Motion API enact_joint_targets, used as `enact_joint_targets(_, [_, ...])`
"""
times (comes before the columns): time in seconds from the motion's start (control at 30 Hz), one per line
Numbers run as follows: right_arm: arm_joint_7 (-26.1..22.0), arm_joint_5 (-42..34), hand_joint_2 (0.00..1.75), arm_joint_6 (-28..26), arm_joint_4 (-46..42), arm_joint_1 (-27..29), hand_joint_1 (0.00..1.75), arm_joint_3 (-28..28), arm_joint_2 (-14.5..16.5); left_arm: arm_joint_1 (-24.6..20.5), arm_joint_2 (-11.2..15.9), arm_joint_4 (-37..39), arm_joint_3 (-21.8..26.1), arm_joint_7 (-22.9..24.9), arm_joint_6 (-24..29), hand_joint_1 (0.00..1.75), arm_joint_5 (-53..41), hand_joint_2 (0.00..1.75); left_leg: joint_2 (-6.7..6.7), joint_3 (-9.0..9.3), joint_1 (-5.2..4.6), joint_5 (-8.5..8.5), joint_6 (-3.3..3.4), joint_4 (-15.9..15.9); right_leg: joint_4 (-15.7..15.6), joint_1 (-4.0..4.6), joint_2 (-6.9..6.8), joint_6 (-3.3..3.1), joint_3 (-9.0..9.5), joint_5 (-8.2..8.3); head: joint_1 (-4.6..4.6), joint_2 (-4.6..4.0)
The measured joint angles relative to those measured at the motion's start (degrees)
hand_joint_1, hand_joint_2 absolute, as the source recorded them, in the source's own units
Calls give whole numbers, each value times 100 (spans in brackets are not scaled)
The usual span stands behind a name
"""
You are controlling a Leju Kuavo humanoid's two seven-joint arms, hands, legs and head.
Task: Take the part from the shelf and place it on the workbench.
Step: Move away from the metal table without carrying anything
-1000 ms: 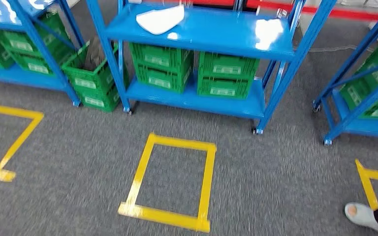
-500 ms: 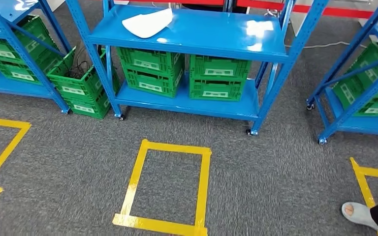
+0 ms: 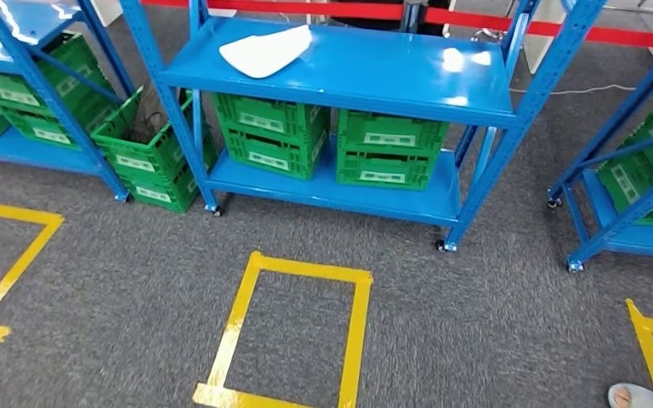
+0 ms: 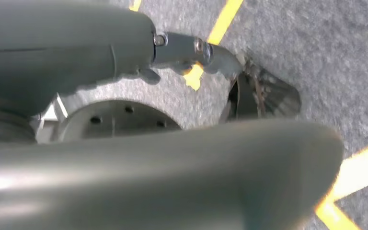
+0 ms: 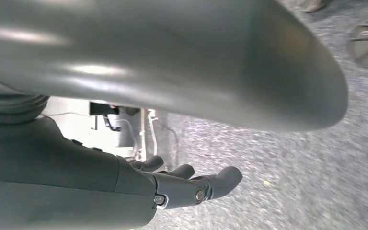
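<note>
A: What is seen in the head view?

B: A blue shelf (image 3: pixel 340 72) is seen at twelve o'clock, standing on grey carpet (image 3: pixel 493 323). A white part (image 3: pixel 265 49) is laid flat on its upper board, toward the eleven o'clock corner. On the lower board, green crates (image 3: pixel 327 144) are set side by side. A further green crate (image 3: pixel 149 157) is stood on the carpet just beside the shelf's leg at ten o'clock, with dark cables inside. A yellow tape rectangle (image 3: pixel 293 331) is marked on the carpet at six o'clock. A person's light shoe (image 3: pixel 633 396) is caught at five o'clock.

A: And the left wrist view?

B: The left hand (image 4: pixel 220 57) is shown hanging over the carpet and yellow tape; nothing is held, and its fingers are stretched out.

A: The right wrist view?

B: The right hand (image 5: pixel 191 184) is seen over the carpet with its dark fingers (image 5: pixel 223 179) stretched out and nothing grasped.
</note>
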Motion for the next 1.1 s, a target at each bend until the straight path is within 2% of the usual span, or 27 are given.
enact_joint_targets(0.07, [-2, 3, 0, 16, -1, -18, 0, 12, 0, -8, -3, -1, -2, 2, 0, 0, 4, 0, -1, -456, -3, -281, -10, 594, -12, 10, 16, -44, 48, -50, -63, 0])
enact_joint_targets(0.1, [-2, 4, 0, 27, -1, -21, 0, 23, 1, -6, -3, -1, -3, 3, 2, 0, 6, 0, -1, -649, -3, -414, -13, 761, -12, 14, 29, -51, 77, -85, -85, 0])
enact_joint_targets(0.13, [0, 6, 0, 39, 0, -20, 0, 34, 2, 2, -1, -1, -4, 5, 5, 0, 8, 0, -1, -770, -4, -459, -11, 784, -12, 16, 45, -51, 119, -126, -99, 0])
enact_joint_targets(0.17, [2, 6, 0, 49, 1, -14, 0, 44, 3, 17, 3, 0, -4, 9, 9, 0, 9, 0, 0, -808, -4, -362, -4, 633, -12, 17, 62, -44, 175, -171, -119, 0])
enact_joint_targets(0.23, [8, 6, 0, 63, 2, 6, 0, 59, 5, 48, 19, 4, -4, 19, 16, 0, 12, 0, 0, -707, -13, 177, 32, -8, -11, 18, 82, -8, 282, -270, -175, 0])
enact_joint_targets(0.27, [12, 6, 0, 70, 3, 16, 0, 68, 6, 56, 26, 6, -5, 26, 16, 0, 12, 0, 2, -668, -26, 275, 42, -262, -4, 22, 92, 21, 328, -317, -199, 0])
enact_joint_targets(0.3, [16, 6, 0, 83, 3, 18, 0, 77, 8, 53, 32, 7, -6, 31, 14, 0, 13, 0, 2, -638, -41, 312, 60, -417, -5, 26, 91, 64, 330, -364, -220, 0])
enact_joint_targets(0.37, [37, 6, 0, 118, 3, 6, 0, 87, 11, 52, 35, 6, -8, 44, 10, 0, 12, 0, -5, -610, -55, 232, 117, -496, 53, 39, 88, 157, 394, -388, -233, 0])
enact_joint_targets(0.43, [65, 4, 0, 159, 3, -6, 0, 92, 11, 65, 30, 5, -11, 57, 11, 0, 10, 0, 0, -435, -31, 412, 204, -582, 189, 40, 74, 232, 430, -423, -217, 0])
enact_joint_targets(0.47, [80, 4, 0, 178, 3, -10, 0, 93, 10, 63, 28, 6, -13, 63, 11, 0, 9, 0, 7, -339, -22, 441, 234, -601, 344, 33, 69, 258, 365, -488, -188, 0])
enact_joint_targets(0.5, [90, 4, 0, 195, 3, -17, 0, 95, 9, 55, 27, 6, -15, 65, 11, 0, 6, 0, 13, -271, -18, 438, 253, -618, 592, 20, 62, 282, 222, -595, -155, 0])
enact_joint_targets(0.57, [109, 4, 0, 227, 3, -24, 0, 97, 9, 34, 32, 6, -17, 64, 10, 0, -2, 0, 10, -220, -30, 399, 273, -639, 1219, -2, 57, 323, -210, -903, -93, 0])
enact_joint_targets(0.6, [117, 3, 0, 240, 3, -21, 0, 98, 9, 31, 32, 5, -19, 63, 9, 0, -4, 0, 5, -194, -36, 370, 277, -645, 1417, -8, 56, 335, -405, -1030, -75, 0])
enact_joint_targets(0.63, [124, 2, 0, 250, 3, -14, 0, 99, 9, 33, 33, 5, -20, 62, 9, 0, -6, 0, -4, -153, -41, 331, 277, -651, 1454, -9, 56, 337, -527, -1071, -60, 0])
enact_joint_targets(0.67, [130, 1, 0, 255, 3, -3, 0, 101, 9, 37, 34, 5, -21, 62, 9, 0, -6, 0, -14, -96, -48, 285, 275, -653, 1283, -9, 56, 324, -555, -961, -37, 0])
enact_joint_targets(0.73, [140, 0, 0, 257, 5, 32, 0, 102, 3, 48, 29, 5, -23, 65, 9, 0, -6, 0, -27, 6, -61, 187, 264, -661, 637, 7, 60, 256, -477, -392, 11, 0])
enact_joint_targets(0.77, [144, -1, 0, 258, 8, 48, 0, 102, -1, 52, 26, 5, -25, 66, 9, 0, -6, 0, -36, 43, -64, 143, 247, -676, 372, 27, 53, 216, -440, -195, 27, 0])
enact_joint_targets(0.8, [146, -2, 0, 258, 9, 51, 0, 104, -6, 51, 20, 4, -27, 65, 9, 0, -6, 0, -42, 55, -61, 102, 218, -698, 216, 53, 50, 174, -402, -84, 36, 0])
enact_joint_targets(0.87, [149, -3, 0, 260, 9, 40, 0, 109, -9, 43, 10, 2, -30, 64, 8, 0, -7, 0, -54, 175, -54, 92, 147, -719, 93, 99, 41, 91, -329, -108, 45, 0])
enact_joint_targets(0.93, [152, -4, 0, 261, 7, 35, 0, 116, -9, 32, 4, 0, -32, 64, 7, 0, -9, 0, -46, 315, -52, 127, 92, -684, -28, 95, 57, 6, -115, -31, 49, 0])
enact_joint_targets(0.97, [155, -4, 0, 261, 7, 35, 0, 120, -12, 28, 3, -1, -34, 65, 7, 0, -10, 0, -42, 329, -53, 131, 72, -622, -82, 80, 58, -26, 13, -23, 43, 0])
enact_joint_targets(1.03, [156, -5, 0, 261, 7, 28, 0, 126, -19, 20, -2, -2, -39, 64, 3, 0, -13, 0, -36, 185, -53, 38, 43, -297, -159, 59, 51, -63, 201, -53, -6, 0])
enact_joint_targets(1.1, [154, -5, 0, 265, 6, 3, 0, 131, -24, 7, -5, -3, -45, 65, -4, 0, -13, 0, -30, -182, -52, -190, 26, 214, -180, 56, 52, -84, 285, -109, -69, 0])
